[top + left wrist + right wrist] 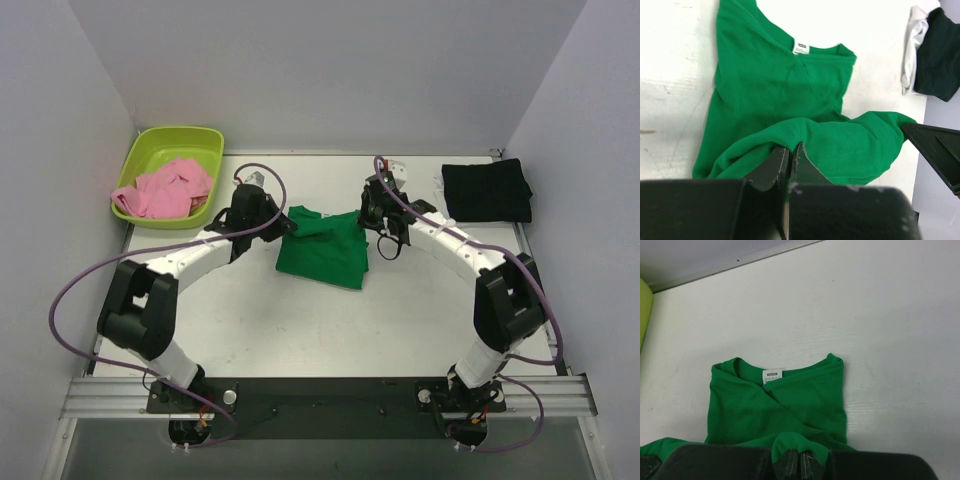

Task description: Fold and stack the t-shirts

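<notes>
Pinching opposite sides of the green t-shirt [325,252] in the middle of the table [400,320], your left gripper [790,152] and right gripper [799,458] are both clenched on its cloth (black t-shirt [487,190] far right, pink t-shirt [165,188] in the tub [170,131]).

Two arms, same build. Left arm [190,262] and right arm [455,245]: white tube links, blocky black joint housings. Both bases sit on a silver aluminium rail [100,398]. A purple cable [52,318] loops outward above the rail from each arm. Left claw [790,149] and right claw [799,456]: matte black, flat paired fingers.
</notes>
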`<state>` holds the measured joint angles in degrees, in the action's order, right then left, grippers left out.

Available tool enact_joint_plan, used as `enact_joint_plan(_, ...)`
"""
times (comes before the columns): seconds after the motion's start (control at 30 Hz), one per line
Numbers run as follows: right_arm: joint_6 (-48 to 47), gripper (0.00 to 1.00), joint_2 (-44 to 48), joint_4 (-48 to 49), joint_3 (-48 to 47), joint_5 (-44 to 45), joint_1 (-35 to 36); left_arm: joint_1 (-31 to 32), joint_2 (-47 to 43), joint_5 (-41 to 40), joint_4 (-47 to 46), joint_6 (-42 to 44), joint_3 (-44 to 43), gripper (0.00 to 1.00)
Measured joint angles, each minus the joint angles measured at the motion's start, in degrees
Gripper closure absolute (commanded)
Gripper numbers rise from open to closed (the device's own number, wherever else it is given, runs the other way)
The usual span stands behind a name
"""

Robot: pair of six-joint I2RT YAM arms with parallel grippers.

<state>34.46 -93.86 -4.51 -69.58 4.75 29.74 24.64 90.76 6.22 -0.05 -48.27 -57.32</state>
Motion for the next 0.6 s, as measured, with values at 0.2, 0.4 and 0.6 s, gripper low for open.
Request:
enact_joint_plan(0.2, 0.2, 1.0, -8.7, 0.7, -3.7, -2.2, -3.2, -2.0, 10.4, 2.1, -1.6, 0.0, -5.3, 1.0)
enact_joint_plan(0.4, 0.4, 0.59, -15.0, 0.8, -7.2, -3.9, -5.8, -4.3, 18.5, 4.1, -2.8, -0.2, -10.2, 0.33)
enact_joint_plan(0.6, -0.1, 0.0, -18.4, 1.5, -10.9, -4.4, -7.1, -7.3, 22.7, 4.9, -4.2, -1.1, -14.7, 0.04)
